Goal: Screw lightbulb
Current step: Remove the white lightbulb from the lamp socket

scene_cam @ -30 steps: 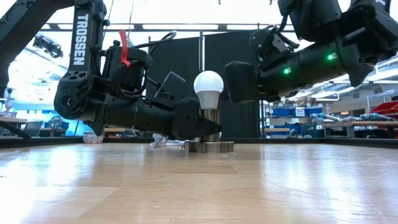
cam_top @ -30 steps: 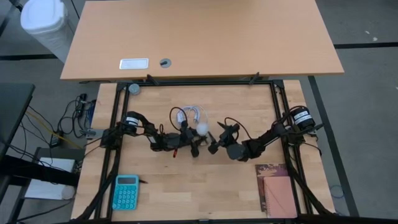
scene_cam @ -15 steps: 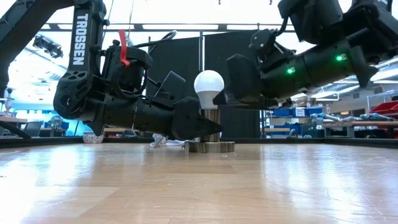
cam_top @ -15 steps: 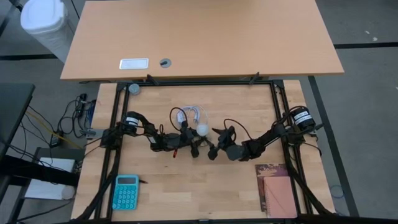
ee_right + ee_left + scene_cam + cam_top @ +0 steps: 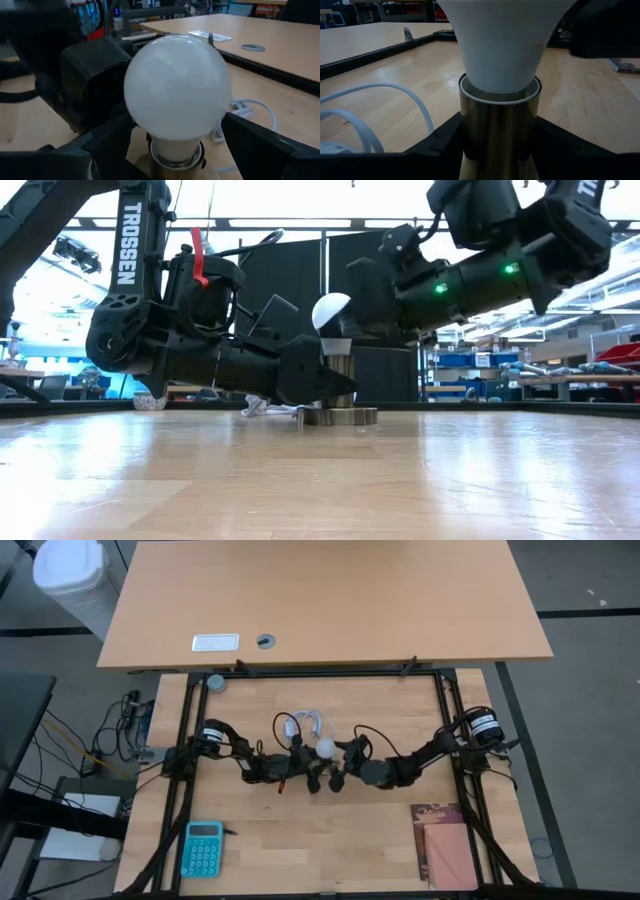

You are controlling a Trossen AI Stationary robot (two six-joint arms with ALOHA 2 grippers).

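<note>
**Operator:** High view. Position of the lightbulb [image 5: 325,748]?

**Technician:** Mid-table [image 5: 300,840], between the two arms. Left end effector [image 5: 316,780] just beside it, reaching in from the left. Right end effector [image 5: 342,762] equally close, reaching in from the right. White cable [image 5: 308,722] coiled on the far side of the lightbulb.

**Operator:** Low view. Long axis?

**Technician:** Upright: globe [image 5: 330,310] on top, base down in the brass socket [image 5: 338,415]. Left end effector [image 5: 322,385] level with the socket stem, under the globe. Right end effector [image 5: 345,320] higher, level with the globe and partly covering it.

**Operator:** Left wrist view. Grip state?

**Technician:** Clamped on the socket [image 5: 500,130], one dark finger [image 5: 437,142] touching each side of the stem. Neck of the lightbulb [image 5: 500,50] directly above the rim, seated in it. Depth of thread engaged: cannot tell.

**Operator:** Right wrist view. Grip state?

**Technician:** Apart. Globe [image 5: 177,85] dead ahead and centred between the fingers [image 5: 260,145], with a gap on each side. No contact seen.

**Operator:** Governing relation for the coming move?

**Technician:** Likely a closing on the globe, then rotation about the upright axis. Keep the right end effector centred on that axis; leave the socket to the left.
</note>
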